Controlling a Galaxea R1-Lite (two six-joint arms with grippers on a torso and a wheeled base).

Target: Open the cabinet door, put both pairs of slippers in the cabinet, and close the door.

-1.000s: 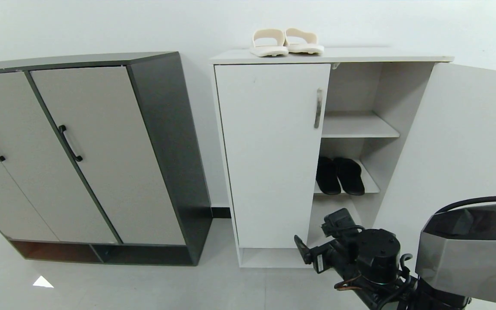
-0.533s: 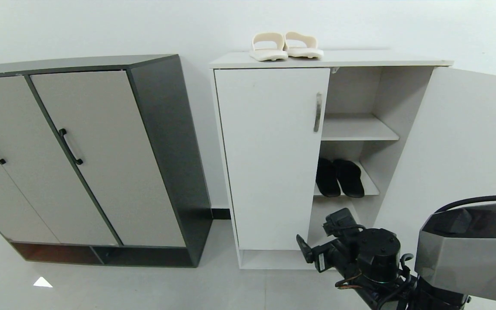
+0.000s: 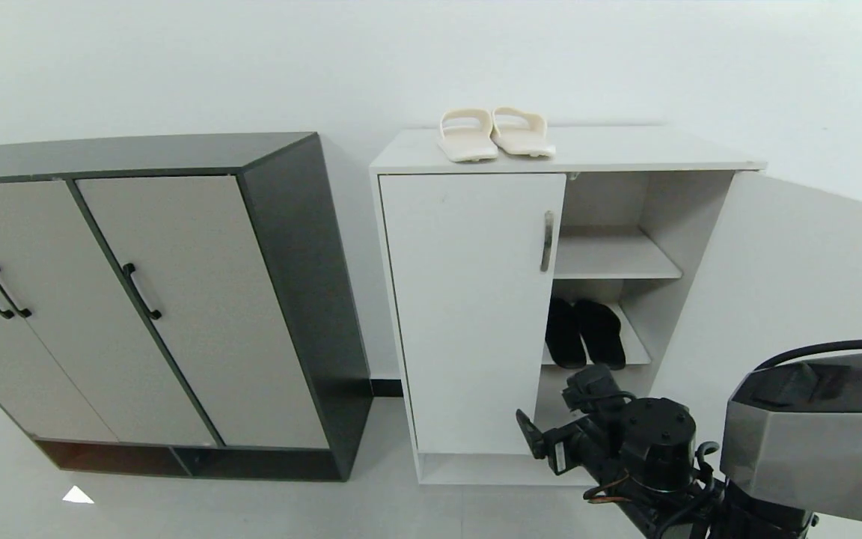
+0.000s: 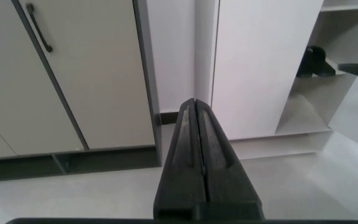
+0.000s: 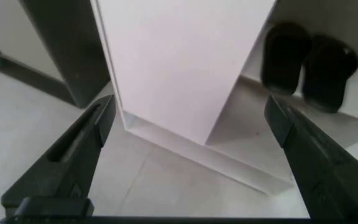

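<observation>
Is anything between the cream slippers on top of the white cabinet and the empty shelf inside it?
Nothing visible. The right door stands swung open, the upper shelf is bare, and the black slippers lie on the shelf below. The cream slippers sit on the cabinet top.

The right arm [image 3: 655, 449] was matte black, with a round joint cap [image 3: 657, 428] dotted by small screws and thin wires [image 3: 607, 495] looping beneath. Behind it sat an angular silver-grey shell [image 3: 798, 457] with a dark top, under a thick black cable [image 3: 835, 347]. The left gripper [image 4: 195, 106] and right gripper [image 5: 190, 102] had long, black, tapering fingers [image 4: 219, 168].
</observation>
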